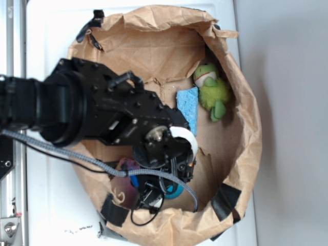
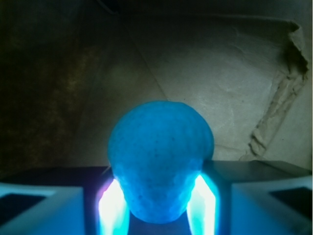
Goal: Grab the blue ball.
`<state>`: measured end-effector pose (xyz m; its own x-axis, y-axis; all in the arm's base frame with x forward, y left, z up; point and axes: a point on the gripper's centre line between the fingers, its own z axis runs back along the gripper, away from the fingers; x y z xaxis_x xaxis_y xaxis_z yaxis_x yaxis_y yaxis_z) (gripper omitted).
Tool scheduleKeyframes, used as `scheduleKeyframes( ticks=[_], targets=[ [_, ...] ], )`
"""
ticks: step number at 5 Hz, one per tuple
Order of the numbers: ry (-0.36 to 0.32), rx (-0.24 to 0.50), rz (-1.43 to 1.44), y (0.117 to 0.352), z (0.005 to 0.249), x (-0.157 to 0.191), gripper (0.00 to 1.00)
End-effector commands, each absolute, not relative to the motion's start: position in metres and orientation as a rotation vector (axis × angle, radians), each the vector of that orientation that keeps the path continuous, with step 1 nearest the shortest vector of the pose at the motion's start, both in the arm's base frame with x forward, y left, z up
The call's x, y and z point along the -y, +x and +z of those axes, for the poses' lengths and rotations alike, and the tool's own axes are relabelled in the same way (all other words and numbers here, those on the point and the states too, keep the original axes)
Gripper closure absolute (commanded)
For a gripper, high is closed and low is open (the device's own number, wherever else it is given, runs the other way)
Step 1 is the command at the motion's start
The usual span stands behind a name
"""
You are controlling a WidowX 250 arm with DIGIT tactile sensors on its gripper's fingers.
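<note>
The blue ball [image 2: 160, 161] fills the middle of the wrist view, pinched between two glowing fingers [image 2: 113, 203] and squeezed narrower where they press it. My gripper [image 2: 159, 208] is shut on it, above the brown paper floor. In the exterior view the black arm reaches down into the paper bag. Its gripper [image 1: 166, 190] sits near the bag's lower wall, and only a teal sliver of the ball [image 1: 175, 192] shows beside it.
The torn-open brown paper bag [image 1: 246, 128] rings the workspace, held with black tape [image 1: 225, 201]. A flat light-blue sponge [image 1: 188, 105] and a green plush frog [image 1: 212, 92] lie at the upper right. A purplish object [image 1: 125, 166] lies partly hidden under the arm.
</note>
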<state>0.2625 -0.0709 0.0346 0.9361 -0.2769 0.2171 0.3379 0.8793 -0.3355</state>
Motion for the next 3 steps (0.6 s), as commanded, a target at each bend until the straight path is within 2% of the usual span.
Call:
scheduleKeyframes(
  ticks=[1,2,3],
  targets=[
    [-0.349,0.275,-0.241,0.285,0.097,0.041,1.0],
    [-0.331,0.308,-0.208,0.284,0.133,0.012,1.0],
    [-0.267,0.316,-0.193,0.279,0.159,-0.003,1.0]
  ],
)
